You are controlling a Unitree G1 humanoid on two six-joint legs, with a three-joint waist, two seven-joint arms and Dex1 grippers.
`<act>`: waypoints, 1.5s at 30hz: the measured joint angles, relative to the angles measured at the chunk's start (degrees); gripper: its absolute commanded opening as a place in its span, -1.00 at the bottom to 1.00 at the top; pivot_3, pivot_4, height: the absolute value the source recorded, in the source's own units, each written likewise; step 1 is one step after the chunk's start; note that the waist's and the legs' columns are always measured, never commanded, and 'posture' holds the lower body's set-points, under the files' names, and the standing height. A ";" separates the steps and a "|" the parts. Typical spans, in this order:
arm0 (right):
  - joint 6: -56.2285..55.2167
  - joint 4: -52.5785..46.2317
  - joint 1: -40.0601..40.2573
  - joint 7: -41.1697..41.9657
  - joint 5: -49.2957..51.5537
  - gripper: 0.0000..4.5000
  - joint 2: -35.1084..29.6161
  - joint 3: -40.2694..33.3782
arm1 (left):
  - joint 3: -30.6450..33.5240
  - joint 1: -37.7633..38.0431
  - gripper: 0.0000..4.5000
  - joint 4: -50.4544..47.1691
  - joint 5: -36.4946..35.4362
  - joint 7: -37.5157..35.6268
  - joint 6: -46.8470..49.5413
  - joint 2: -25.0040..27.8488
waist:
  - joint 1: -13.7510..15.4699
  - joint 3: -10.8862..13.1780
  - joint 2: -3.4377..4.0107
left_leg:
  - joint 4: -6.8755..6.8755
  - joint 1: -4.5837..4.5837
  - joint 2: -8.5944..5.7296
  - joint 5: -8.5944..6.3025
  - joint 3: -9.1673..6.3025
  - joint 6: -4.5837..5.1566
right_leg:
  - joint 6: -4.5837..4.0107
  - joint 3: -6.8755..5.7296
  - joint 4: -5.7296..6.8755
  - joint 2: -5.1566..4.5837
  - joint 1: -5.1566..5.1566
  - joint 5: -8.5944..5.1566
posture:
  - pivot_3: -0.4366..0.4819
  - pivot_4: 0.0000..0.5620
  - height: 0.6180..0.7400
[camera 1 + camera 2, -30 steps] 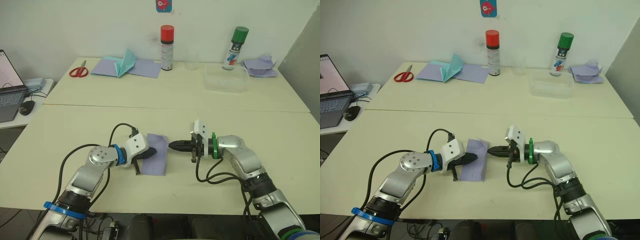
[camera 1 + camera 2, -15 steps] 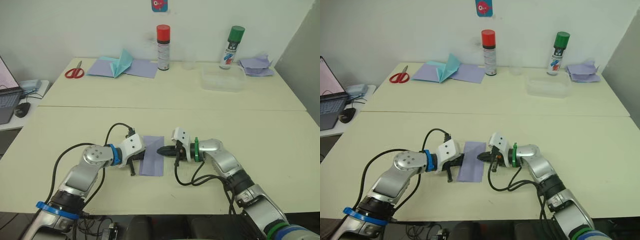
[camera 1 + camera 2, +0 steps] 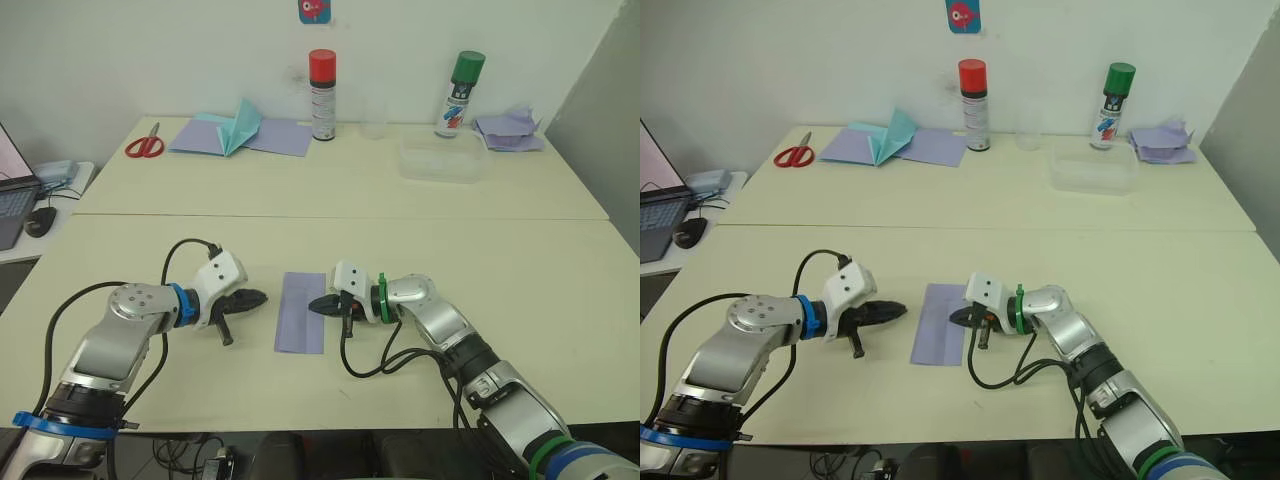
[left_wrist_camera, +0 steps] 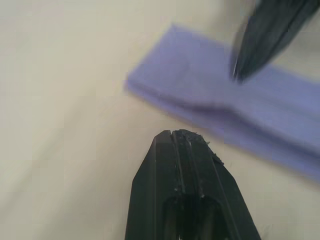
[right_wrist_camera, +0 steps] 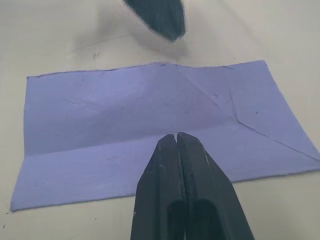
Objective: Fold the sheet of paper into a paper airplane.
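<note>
The sheet of paper (image 3: 302,312) lay flat on the near worktop (image 3: 420,250), creased lengthwise, between the two tools. Left tool (image 3: 259,297), fingers pressed together, sat just off the sheet's left edge, not touching; right tool (image 3: 314,306), fingers likewise together, had its tip over the sheet's right edge. At the back stood a red-capped spray can (image 3: 321,81) and a green-capped spray can (image 3: 451,81); their label text was too small to read.
</note>
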 measured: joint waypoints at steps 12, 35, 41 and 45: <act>1.26 -0.85 -0.02 0.07 0.26 -0.99 -0.70 -0.40 | -10.68 4.12 -1.00 -1.89 3.23 0.51 -0.39 -0.88 | 0.28 0.00 0.01 | -0.02 0.02 -0.02 0.00 -0.01 0.00 | -0.02 0.03 -0.01 0.01 0.00 -0.01 | -0.05 -0.47 1.00; 11.65 -8.86 4.88 1.44 5.54 -0.99 -3.42 -0.98 | -14.20 1.42 -1.00 6.42 8.78 -1.25 -13.50 -2.41 | 0.89 -0.23 0.15 | -0.03 0.55 -0.10 0.00 -0.02 0.00 | -0.01 0.00 -0.14 -0.06 0.63 -0.07 | -0.05 -0.47 1.00; 7.20 1.95 -1.43 -6.51 3.36 -0.99 -0.77 -4.18 | -14.61 1.72 -1.00 6.45 10.38 -1.89 -15.70 -1.77 | 0.67 -0.23 0.17 | -0.07 0.56 -0.09 0.00 -0.02 0.00 | -0.03 0.02 -0.14 -0.06 0.63 -0.09 | -0.05 -0.47 1.00; 3.44 8.24 -4.40 -10.41 2.36 -0.99 0.03 -5.83 | -14.65 1.80 -1.00 6.57 10.52 -2.01 -16.41 -1.53 | 0.58 -0.24 0.18 | -0.10 0.57 -0.09 -0.01 -0.02 0.00 | -0.05 0.07 -0.15 -0.07 0.63 -0.10 | -0.05 -0.47 1.00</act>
